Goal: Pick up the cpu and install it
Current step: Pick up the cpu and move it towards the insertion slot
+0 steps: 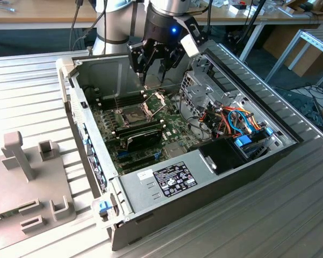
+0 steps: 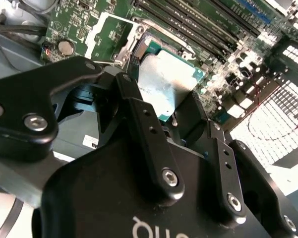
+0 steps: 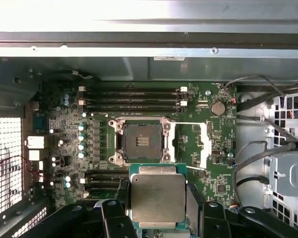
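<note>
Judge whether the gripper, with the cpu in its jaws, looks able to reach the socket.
Probably yes: the gripper holds the cpu above the board, the socket lies bare with its frame swung open, and nothing stands between them.

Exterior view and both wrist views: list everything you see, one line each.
case: one, grey, on slatted table
motherboard: one, green, inside case
socket: one, dark, open, mid-board
memory slots: several, black, either side of socket
cables: bundle, orange and blue, in case at exterior view's right
fixture: one, grey, on table at exterior view's left
cpu: one, silver-grey, over motherboard
gripper: one, black, shut on cpu
arm: one, silver-grey, behind case
</note>
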Robot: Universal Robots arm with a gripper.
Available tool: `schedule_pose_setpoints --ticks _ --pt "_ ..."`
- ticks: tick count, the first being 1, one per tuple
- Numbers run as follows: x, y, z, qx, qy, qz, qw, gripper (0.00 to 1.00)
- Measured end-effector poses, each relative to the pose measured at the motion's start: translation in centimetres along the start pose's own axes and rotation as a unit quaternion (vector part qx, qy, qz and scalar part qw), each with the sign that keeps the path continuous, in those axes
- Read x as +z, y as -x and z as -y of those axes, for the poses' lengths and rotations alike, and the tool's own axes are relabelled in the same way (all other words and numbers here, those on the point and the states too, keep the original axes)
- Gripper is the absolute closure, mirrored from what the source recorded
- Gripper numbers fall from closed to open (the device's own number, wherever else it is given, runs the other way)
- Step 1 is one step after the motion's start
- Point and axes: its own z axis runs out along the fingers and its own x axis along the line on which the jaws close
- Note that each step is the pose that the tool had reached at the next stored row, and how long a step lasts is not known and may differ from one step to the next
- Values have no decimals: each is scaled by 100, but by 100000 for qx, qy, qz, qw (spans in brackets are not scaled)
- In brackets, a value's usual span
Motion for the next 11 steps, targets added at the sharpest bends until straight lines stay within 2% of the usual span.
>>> schedule_pose_setpoints --ticks 2,8,11 --pt "6 -14 -25 -4 5 0 100000 45" --pt "35 -118 -204 -2 1 -3 100000 45" --pt "51 -134 -260 3 -1 -2 100000 45"
